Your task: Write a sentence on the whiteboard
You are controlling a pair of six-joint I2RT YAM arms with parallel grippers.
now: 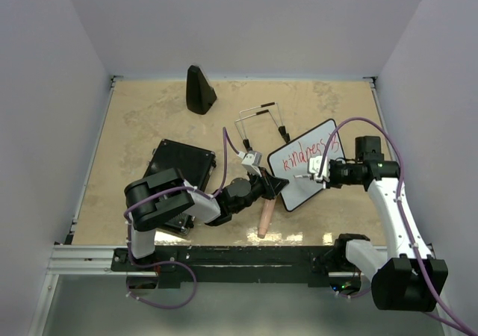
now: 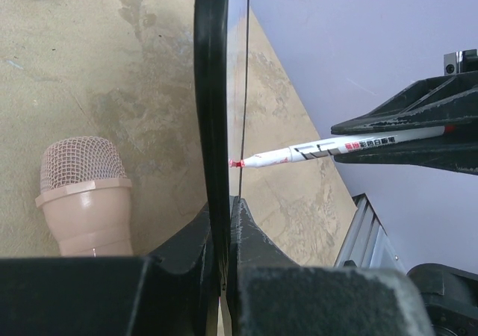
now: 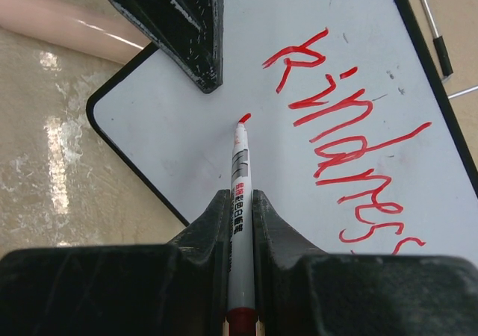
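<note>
Face of whiteboard (image 3: 172, 138): smooth, glossy white; frame thin, black. Against it, marker (image 3: 240, 194): smooth white plastic barrel. Beside whiteboard, microphone (image 2: 82, 201): matt pink plastic, fine mesh head. Beneath, table (image 2: 134, 89): mottled beige, stone-like, faintly shiny.

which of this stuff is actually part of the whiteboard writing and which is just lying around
In use: whiteboard, clamped at its edge by the left hand; red marker, gripped in the right hand, tip at the board.
Lying about: pink microphone; black ribbed case; black wedge-shaped object at the back.
</note>
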